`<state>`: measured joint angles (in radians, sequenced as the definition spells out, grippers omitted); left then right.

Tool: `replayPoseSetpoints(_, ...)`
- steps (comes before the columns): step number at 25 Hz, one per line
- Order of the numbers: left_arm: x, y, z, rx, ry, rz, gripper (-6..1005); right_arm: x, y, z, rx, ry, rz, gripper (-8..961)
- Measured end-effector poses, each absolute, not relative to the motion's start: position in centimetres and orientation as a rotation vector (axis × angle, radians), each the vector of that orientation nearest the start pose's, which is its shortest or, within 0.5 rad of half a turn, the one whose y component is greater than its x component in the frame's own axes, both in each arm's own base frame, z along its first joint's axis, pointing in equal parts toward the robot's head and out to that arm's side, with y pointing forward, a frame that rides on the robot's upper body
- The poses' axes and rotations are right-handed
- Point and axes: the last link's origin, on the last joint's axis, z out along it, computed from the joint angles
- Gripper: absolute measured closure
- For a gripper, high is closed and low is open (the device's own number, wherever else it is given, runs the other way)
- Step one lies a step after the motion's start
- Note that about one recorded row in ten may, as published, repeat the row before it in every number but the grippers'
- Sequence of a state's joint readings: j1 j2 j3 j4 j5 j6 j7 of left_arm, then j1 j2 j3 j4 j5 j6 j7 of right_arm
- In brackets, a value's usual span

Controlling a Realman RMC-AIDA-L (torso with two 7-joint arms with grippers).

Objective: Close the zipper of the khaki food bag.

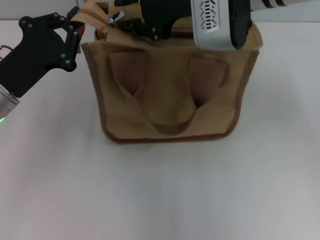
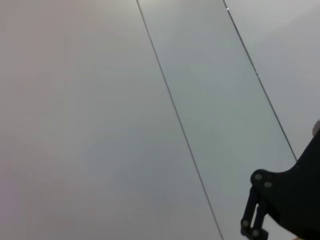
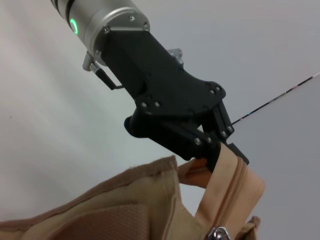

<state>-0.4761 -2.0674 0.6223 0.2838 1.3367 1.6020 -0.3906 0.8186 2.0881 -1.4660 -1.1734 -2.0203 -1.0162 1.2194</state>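
The left gripper (image 3: 220,155) has its black fingers pinched tight on the tan end strip of the zipper (image 3: 231,187), at the bag's top left corner. In the right wrist view the strip stands up from the bag and goes in between the fingers. In the head view the same left gripper (image 1: 75,31) sits just beside the bag's upper left corner, with its arm reaching in from the left edge of the table.

The small silver pull tab (image 1: 114,18) shines near that same corner, right at the tip of the right gripper (image 1: 131,26). The right gripper's black fingers touch or nearly touch the tab, but they are still partly open, not closed on it. The right arm's big white and black body hangs over the top of the bag and hides most of the opening.

The khaki food bag (image 1: 170,95) stands at the far edge of the white table (image 1: 160,190), near the middle. Its brown trim runs around the front, and a loop handle hangs down the front side. I cannot see what is inside the bag.
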Motion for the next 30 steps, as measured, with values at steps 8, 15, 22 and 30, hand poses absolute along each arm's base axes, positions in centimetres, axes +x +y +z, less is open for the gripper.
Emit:
replayPoseSetpoints(8,-26.3,32.3,2.1,-2.000,0.110,-0.991,981,3.1,40.5,-4.4,-2.499,-1.017,0.091,711)
replayPoseSetpoints(15,-26.1,32.2,2.0,-2.009,0.121,-1.002,981,3.0,40.5,-5.1,-2.488,-1.045,0.061,722)
replayPoseSetpoints(22,-26.1,32.2,2.0,-2.011,0.123,-1.004,981,2.9,40.4,-5.3,-2.488,-1.046,0.062,733)
replayPoseSetpoints(30,-26.1,32.2,2.1,-2.005,0.120,-1.003,981,3.1,40.4,-5.3,-2.496,-1.037,0.062,761)
